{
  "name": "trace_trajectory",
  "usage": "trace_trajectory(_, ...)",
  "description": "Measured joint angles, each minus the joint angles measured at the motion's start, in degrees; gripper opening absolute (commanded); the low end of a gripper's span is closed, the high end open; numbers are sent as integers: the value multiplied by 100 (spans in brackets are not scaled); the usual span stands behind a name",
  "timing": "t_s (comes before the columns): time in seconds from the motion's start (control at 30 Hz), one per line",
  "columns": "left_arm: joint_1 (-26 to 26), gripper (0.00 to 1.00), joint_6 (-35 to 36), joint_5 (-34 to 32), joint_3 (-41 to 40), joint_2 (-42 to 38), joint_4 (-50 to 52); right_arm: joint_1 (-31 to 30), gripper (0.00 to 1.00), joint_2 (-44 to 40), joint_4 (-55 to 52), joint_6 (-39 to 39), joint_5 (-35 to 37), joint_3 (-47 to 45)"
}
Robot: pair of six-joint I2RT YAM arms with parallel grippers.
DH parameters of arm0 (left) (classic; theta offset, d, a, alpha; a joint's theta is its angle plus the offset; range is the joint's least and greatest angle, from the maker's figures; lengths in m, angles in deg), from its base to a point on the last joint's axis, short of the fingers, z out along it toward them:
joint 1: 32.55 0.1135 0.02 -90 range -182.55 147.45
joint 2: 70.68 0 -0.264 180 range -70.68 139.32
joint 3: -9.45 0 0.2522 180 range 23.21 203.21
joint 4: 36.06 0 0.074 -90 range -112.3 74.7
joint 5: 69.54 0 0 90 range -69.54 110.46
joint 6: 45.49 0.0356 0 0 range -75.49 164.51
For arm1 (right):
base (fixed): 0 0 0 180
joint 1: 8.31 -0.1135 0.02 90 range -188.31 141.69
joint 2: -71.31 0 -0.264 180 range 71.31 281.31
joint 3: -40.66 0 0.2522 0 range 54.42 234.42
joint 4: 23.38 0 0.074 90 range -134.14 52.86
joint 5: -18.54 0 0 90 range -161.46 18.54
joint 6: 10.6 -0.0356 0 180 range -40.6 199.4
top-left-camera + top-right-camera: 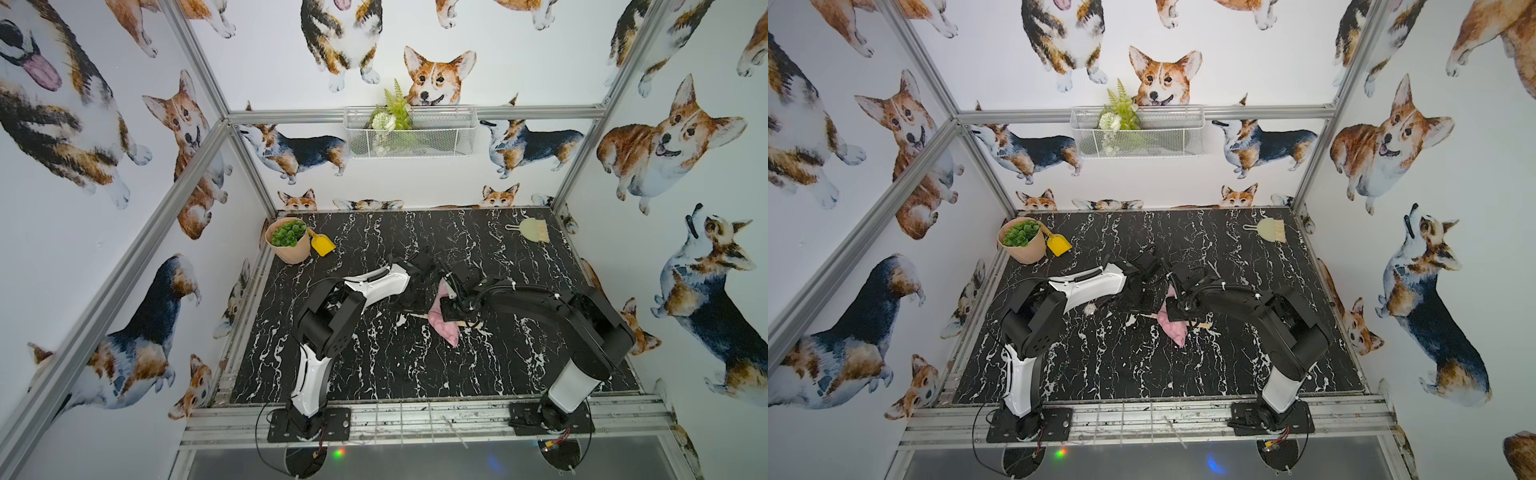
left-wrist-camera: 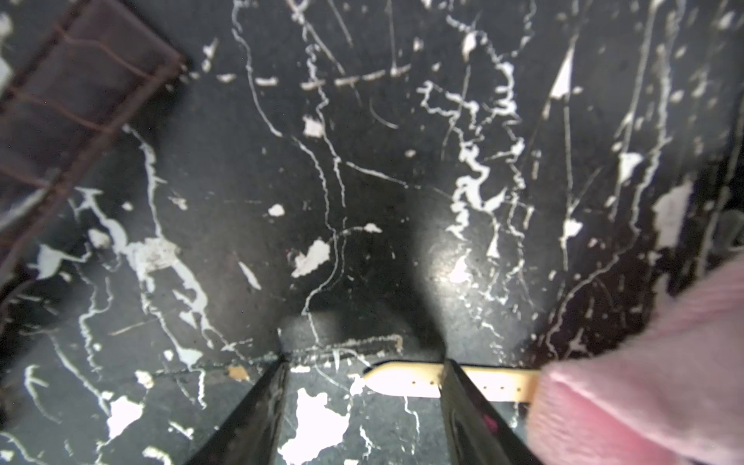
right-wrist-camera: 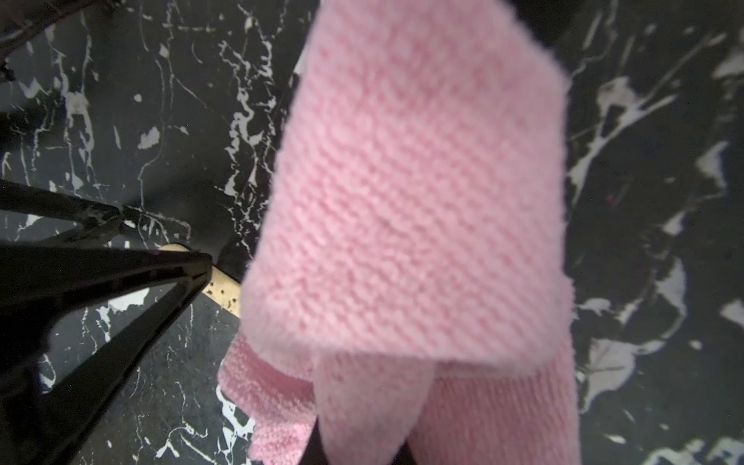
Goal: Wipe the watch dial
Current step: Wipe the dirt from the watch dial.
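Right gripper [image 1: 451, 311] clamped on pink cloth [image 3: 418, 201]; cloth hangs bunched over the middle of the watch. Dial hidden under it, only the cream strap [image 2: 406, 384] shows, flat on the table [image 1: 395, 365] about mid-centre. Left gripper [image 2: 364, 362] jaws apart, holding nothing, tips down at the strap end. One finger looks to be on the strap, can't tell if it presses

Risks: watch is light, so if the strap isn't pinned it likely slides with the cloth and the dial gets no real rub. Dial is out of sight, so a stroke may land on strap instead. Arms sit very close; cloth could snag on the left fingers [image 3: 141, 267] or the wrists could bump. Brown strap [image 2: 80, 80] lies nearby, possible mix-up

Containers: wire basket [image 1: 440, 139] on back rail holds fake fern and white flowers [image 1: 392, 114]; pot [image 1: 293, 254] at far left corner holds a green plant [image 1: 288, 233]
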Motion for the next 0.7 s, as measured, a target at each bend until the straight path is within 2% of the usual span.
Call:
trace_trajectory(0.23, -232, 61, 46, -393, -192, -70, -195, 98, 0, -160, -181, 4, 22, 55)
trace_trajectory(0.7, -291, 59, -151, -474, -518, -197, -560, 339, 0, -544, -468, 173, 278, -564)
